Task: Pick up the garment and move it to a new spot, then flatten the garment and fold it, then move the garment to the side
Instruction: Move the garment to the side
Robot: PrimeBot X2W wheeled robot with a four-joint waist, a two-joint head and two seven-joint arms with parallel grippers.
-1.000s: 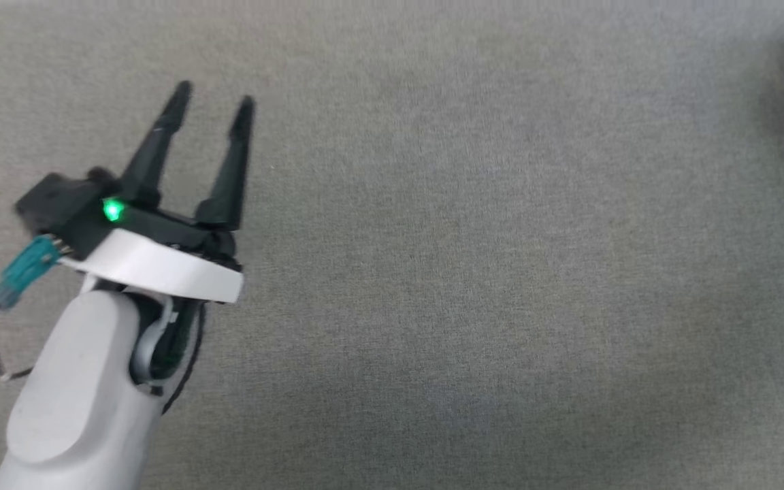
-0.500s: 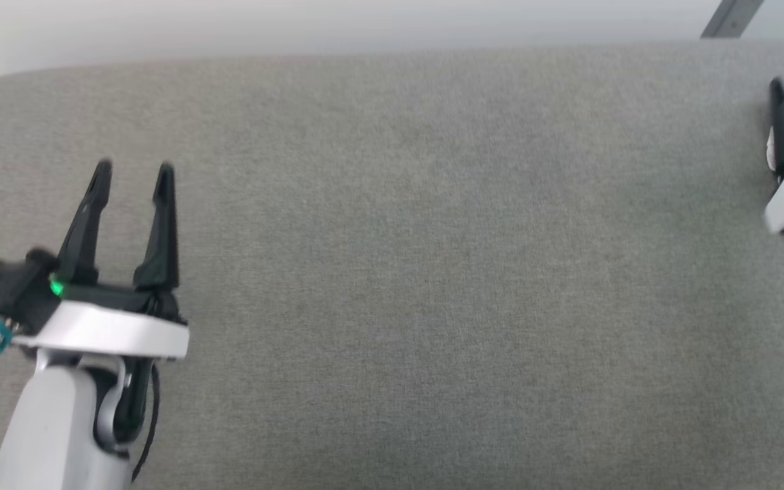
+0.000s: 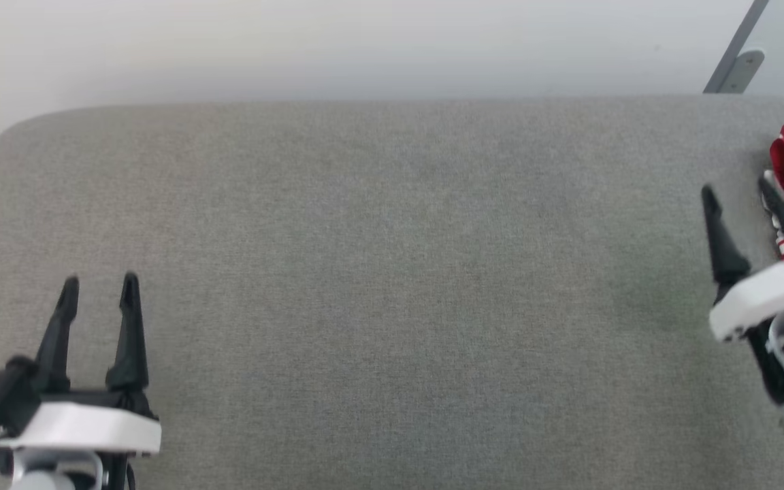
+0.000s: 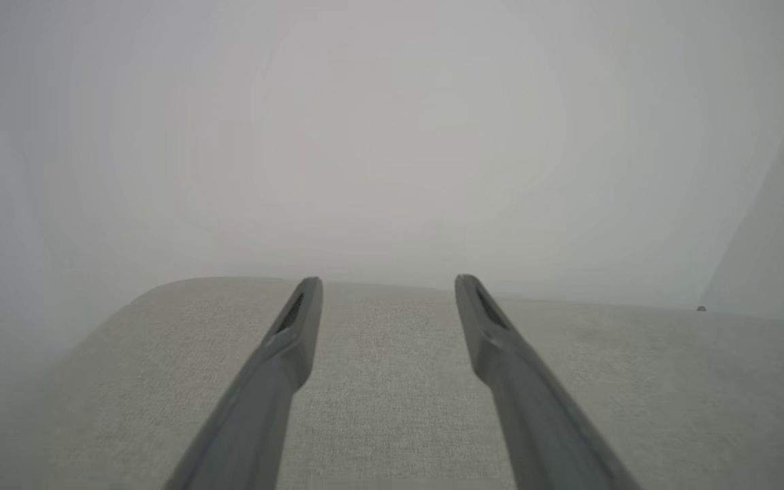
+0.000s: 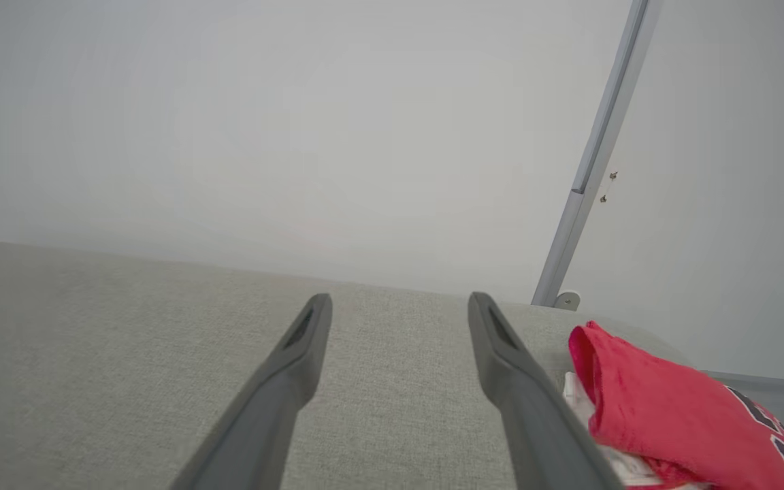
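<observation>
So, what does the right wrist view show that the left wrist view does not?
The right wrist view has the red shirt with dark letters, bunched on the grey cushion beside the right gripper. It also has a slanted metal bar against the wall.
The left wrist view has the cushion's rounded corner and the left gripper.
Both share the grey cushion, the pale wall, and two dark fingers spread open with nothing between them.

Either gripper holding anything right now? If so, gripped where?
Nothing held. Left gripper is open and empty; right gripper is open, with the garment lying beside one finger, not between the two.
</observation>
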